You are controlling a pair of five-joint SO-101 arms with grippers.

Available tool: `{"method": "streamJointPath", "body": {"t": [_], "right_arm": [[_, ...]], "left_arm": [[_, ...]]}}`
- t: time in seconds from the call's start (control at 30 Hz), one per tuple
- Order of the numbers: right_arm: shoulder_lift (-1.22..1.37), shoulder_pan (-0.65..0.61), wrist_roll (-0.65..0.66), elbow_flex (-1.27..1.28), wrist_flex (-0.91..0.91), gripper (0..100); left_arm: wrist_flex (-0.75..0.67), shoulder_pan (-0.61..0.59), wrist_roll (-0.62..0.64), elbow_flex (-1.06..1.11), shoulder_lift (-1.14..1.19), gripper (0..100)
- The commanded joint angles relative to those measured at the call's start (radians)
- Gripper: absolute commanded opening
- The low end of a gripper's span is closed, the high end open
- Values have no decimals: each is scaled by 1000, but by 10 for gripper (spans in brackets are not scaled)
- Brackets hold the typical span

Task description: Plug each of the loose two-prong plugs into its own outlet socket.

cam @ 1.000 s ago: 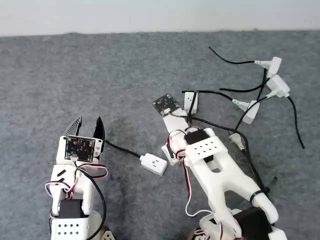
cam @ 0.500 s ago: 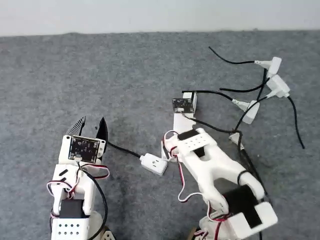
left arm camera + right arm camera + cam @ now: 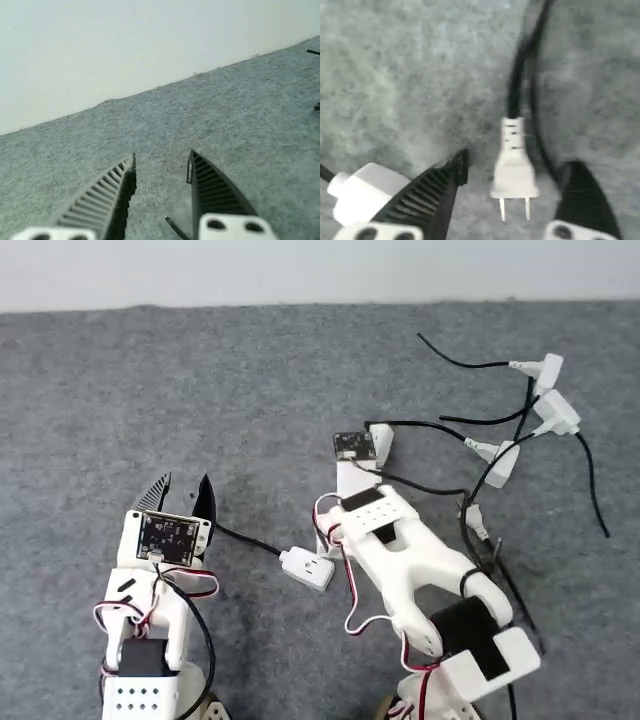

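Note:
A white two-prong plug (image 3: 514, 167) on a black cord (image 3: 520, 75) lies on the grey carpet, prongs pointing towards the camera, between the fingers of my open right gripper (image 3: 517, 160). It touches neither finger. A white socket block (image 3: 362, 197) lies just outside one finger. From above, the right arm's wrist board (image 3: 355, 447) sits beside a white socket block (image 3: 381, 443). Another white socket (image 3: 307, 568) on a black cord lies between the arms. My left gripper (image 3: 185, 485) (image 3: 162, 156) stands open and empty over bare carpet.
Three white plugs or adapters (image 3: 548, 368) (image 3: 555, 412) (image 3: 500, 462) with tangled black cords lie at the back right, and a small plug (image 3: 472, 518) lies close to the right arm. A pale wall (image 3: 150, 45) bounds the far edge of the carpet.
The right arm's wrist shifted to the right, then slightly back left, while its upper arm swung over. The left gripper edged slightly to the right early on and has stayed open.

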Motion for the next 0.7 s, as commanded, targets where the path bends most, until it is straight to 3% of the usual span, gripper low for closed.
{"method": "streamJointPath", "body": {"t": [0.0, 0.07, 0.33, 0.67], "right_arm": [[41, -48, 17, -37, 27, 45], [39, -51, 17, -51, 65, 7], [-82, 50, 20, -95, 216, 8], [-487, 65, 353, -100, 404, 8]], "left_arm": [[-26, 6, -11, -12, -20, 164], [-26, 6, -11, -12, -20, 164], [-26, 6, -11, -12, -20, 164], [-26, 6, -11, -10, -20, 164]]}}
